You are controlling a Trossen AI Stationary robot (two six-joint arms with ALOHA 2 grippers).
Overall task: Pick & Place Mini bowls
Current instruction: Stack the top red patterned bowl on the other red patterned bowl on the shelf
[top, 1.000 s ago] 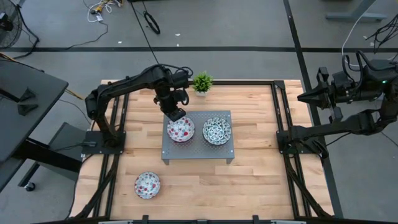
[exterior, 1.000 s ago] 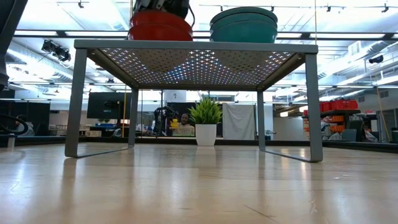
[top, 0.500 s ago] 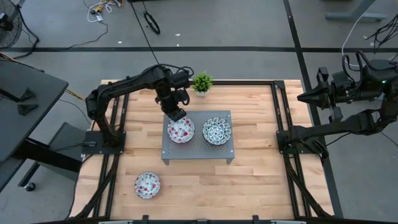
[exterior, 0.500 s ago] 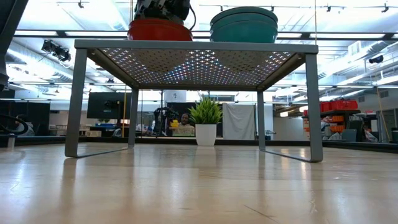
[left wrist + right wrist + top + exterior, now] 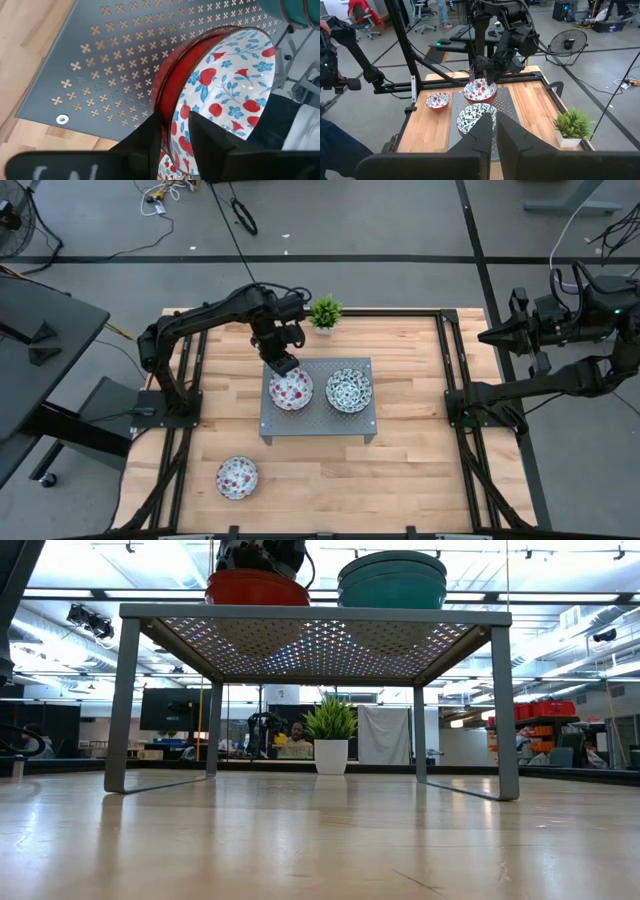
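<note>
Up on the grey perforated metal stand [image 5: 318, 430], the left gripper [image 5: 281, 363] sits over the back-left rim of the small round white ceramic bowl with red floral spots [image 5: 290, 388]. In the left wrist view its two dark fingers [image 5: 147, 137] straddle that bowl's red-sided rim, standing slightly apart with the wall between them, not pinching it. Underneath, another red-spotted rim peeks out, so this bowl appears nested on a second one. Just beside it on the stand rests the white ceramic bowl with dark blue-green pattern [image 5: 349, 389], teal outside, apparently also a nested stack in the low view. A further red-spotted mini bowl [image 5: 237, 477] lies alone on the pale wooden surface [image 5: 420, 470], near the front-left corner, well apart from the stand. Behind the stand stands a small green potted plant [image 5: 325, 312]. Off past the right edge, the right gripper [image 5: 490, 336] hangs with fingers nearly together, holding nothing.
</note>
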